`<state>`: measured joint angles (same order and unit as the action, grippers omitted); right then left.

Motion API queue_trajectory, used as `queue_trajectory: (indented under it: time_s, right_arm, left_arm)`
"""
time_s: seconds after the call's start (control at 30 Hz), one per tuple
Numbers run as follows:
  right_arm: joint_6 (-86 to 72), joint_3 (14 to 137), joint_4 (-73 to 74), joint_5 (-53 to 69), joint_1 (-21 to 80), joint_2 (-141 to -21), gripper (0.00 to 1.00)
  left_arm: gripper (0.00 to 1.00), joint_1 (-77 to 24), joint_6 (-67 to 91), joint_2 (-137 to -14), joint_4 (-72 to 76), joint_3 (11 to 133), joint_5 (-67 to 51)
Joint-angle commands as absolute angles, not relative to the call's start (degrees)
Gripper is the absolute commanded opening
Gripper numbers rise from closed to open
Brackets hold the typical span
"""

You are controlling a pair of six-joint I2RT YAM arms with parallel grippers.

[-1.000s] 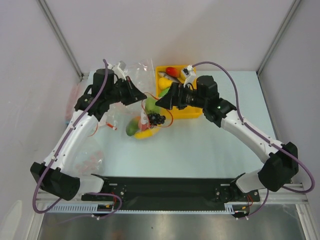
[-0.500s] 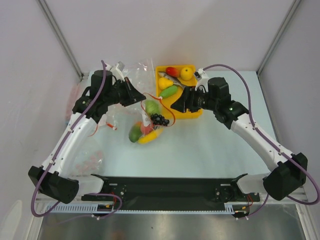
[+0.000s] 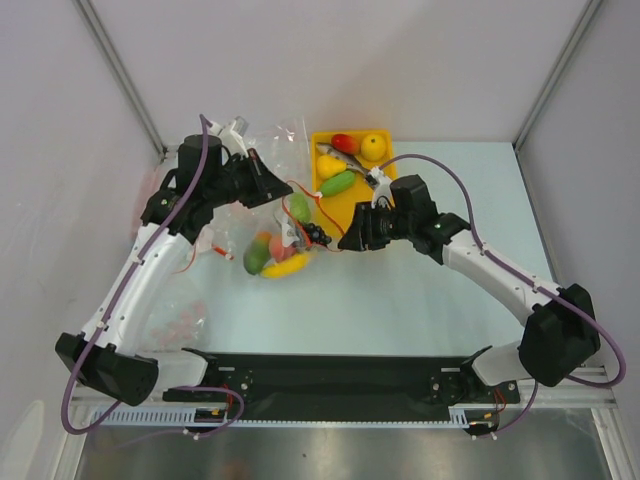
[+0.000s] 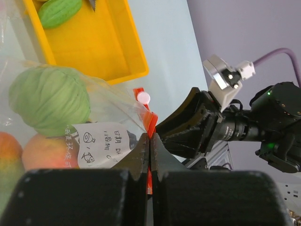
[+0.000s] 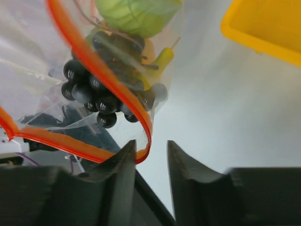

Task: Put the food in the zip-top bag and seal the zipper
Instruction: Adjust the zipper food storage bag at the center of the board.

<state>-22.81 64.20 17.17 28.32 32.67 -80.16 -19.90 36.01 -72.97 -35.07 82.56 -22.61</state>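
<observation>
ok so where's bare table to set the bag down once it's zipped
Bare table runs from the zip-top bag toward the arm bases, and again right of the yellow tray, behind the right arm. Crowded: bag, tray and both jaws bunch together far-centre; a clear pouch lies near-left.

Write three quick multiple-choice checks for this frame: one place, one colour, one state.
1. Relative to the zip-top bag, the grape bunch is: A beside it; B inside it; C on top of it.
2. Zipper colour: A blue; B green; C red.
3. Left tool: A shut on the zipper; B open; C shut on the grape bunch.
Key: B, the grapes sit within the clear film at the mouth; C, the strip is plainly red; A, its fingers meet on the red strip.
</observation>
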Motion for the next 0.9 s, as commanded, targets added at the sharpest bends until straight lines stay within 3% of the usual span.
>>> queue_trajectory:
  time_s: [0.0, 0.03, 0.07, 0.13, 0.5, 0.6, 0.77, 0.87]
  right_arm:
    - [-23.99, 64.95, 15.64, 27.42, 32.78, -80.33, 0.34]
    - [-24.26, 65.65, 15.82, 27.33, 32.87, -80.42, 0.26]
    - [-24.78, 66.0, 16.17, 27.42, 32.78, -80.25, 0.1]
    - [-24.79, 66.62, 16.7, 26.99, 32.87, -79.81, 0.0]
    - [-21.98, 75.93, 21.45, 24.18, 36.73, -73.57, 0.0]
    - [-21.27, 79.45, 19.96, 22.07, 40.16, -74.44, 0.0]
    - [-24.33, 76.39, 21.86, 14.77, 40.0, -81.0, 0.0]
    - [-27.32, 75.23, 23.55, 25.03, 36.66, -85.15, 0.0]
  left_arm:
    - [0.0, -19.95, 35.95, -71.2, -31.12, 83.59, -24.79]
    - [0.0, -19.95, 35.6, -71.02, -31.03, 83.24, -24.61]
    - [0.0, -19.95, 35.51, -70.93, -31.11, 83.23, -24.61]
    - [0.0, -19.95, 35.33, -71.28, -31.11, 83.32, -25.13]
    - [0.0, -22.49, 37.44, -73.74, -31.9, 80.42, -29.53]
    - [0.0, -26.1, 36.65, -73.74, -32.78, 80.68, -29.18]
    - [0.0, -26.28, 38.32, -69.7, -27.79, 70.95, -26.55]
    - [0.0, -26.02, 38.94, -70.04, -29.51, 66.97, -26.45]
